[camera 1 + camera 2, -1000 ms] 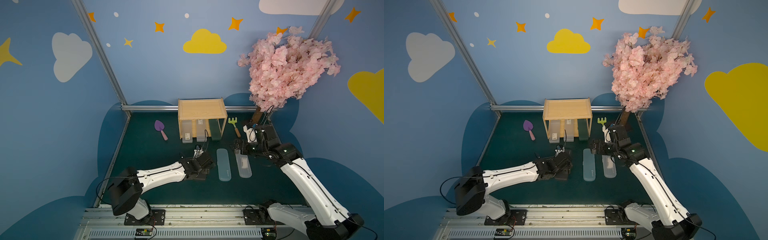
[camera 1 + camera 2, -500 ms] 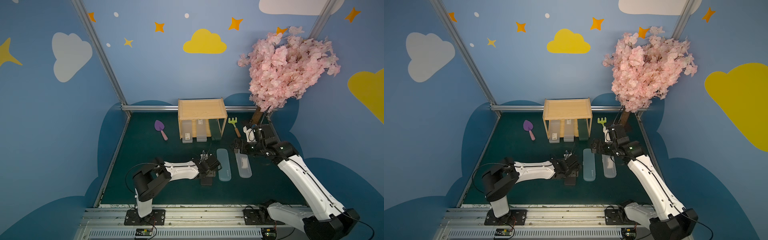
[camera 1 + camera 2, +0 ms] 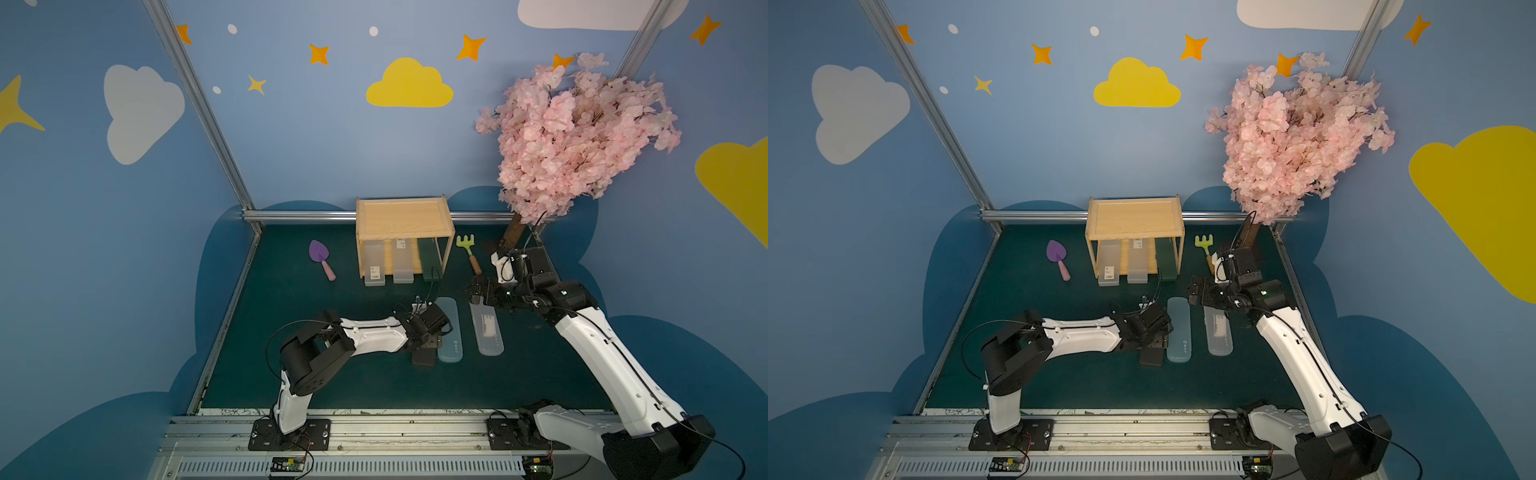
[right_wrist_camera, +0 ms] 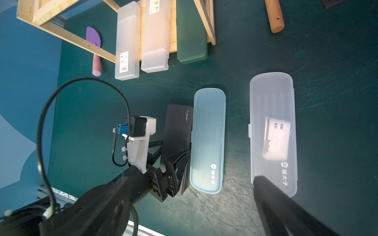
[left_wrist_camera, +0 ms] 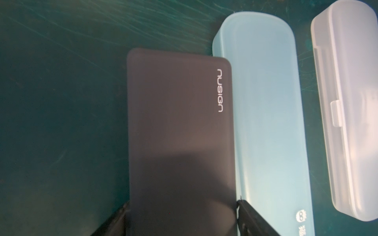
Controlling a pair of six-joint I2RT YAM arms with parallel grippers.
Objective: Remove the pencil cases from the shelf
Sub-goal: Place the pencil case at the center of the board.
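Note:
The black pencil case (image 5: 180, 143) lies flat on the green mat beside the teal one (image 3: 449, 330). My left gripper (image 3: 428, 340) straddles its middle, a finger against each long edge. The clear case (image 3: 486, 332) lies to the right of the teal one. My right gripper (image 3: 478, 293) hovers open and empty over the clear case's far end; one finger (image 4: 276, 204) shows above that case (image 4: 273, 126). The light-wood shelf (image 3: 401, 218) stands at the back. Two frosted cases (image 4: 126, 40) (image 4: 156, 34) and a dark green one (image 4: 190, 30) stick out of its lower tier.
A purple toy trowel (image 3: 321, 257) lies left of the shelf, and a green toy rake (image 3: 467, 245) lies right of it. A pink blossom tree (image 3: 573, 137) stands in the back right corner, close behind my right arm. Aluminium rails border the mat.
My left arm reached further right and brought the black case down onto the mat beside the teal one. Its elbow folded up. The right arm barely moved.

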